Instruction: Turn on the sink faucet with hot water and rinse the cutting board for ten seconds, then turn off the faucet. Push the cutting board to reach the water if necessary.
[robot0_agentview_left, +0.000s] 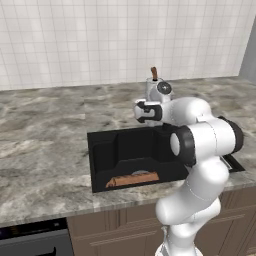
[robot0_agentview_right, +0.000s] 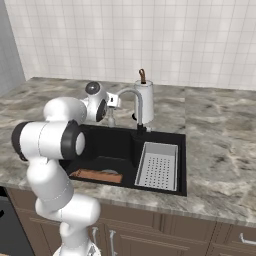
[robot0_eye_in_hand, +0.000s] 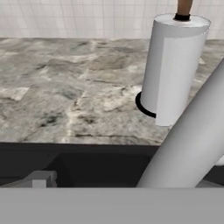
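Observation:
The black sink (robot0_agentview_left: 104, 150) is set into the marble counter, and the orange-brown cutting board (robot0_agentview_left: 132, 179) lies flat along its near wall, also seen from the right (robot0_agentview_right: 96, 175). The grey gooseneck faucet (robot0_agentview_right: 136, 98) arches up from the sink's back rim. My gripper (robot0_agentview_right: 114, 100) hovers over the basin beside the spout's tip, open and holding nothing. In the hand view the faucet spout (robot0_eye_in_hand: 191, 140) crosses close in front as a thick grey tube, with one fingertip (robot0_eye_in_hand: 41, 179) at the far left. The water is out of view.
A white paper towel roll (robot0_agentview_right: 145, 100) with a brown knob stands on the counter just behind the faucet. A perforated grey tray (robot0_agentview_right: 159, 165) fills the sink's right side. My own arm (robot0_agentview_left: 200, 145) blocks the basin's right half in the left base view.

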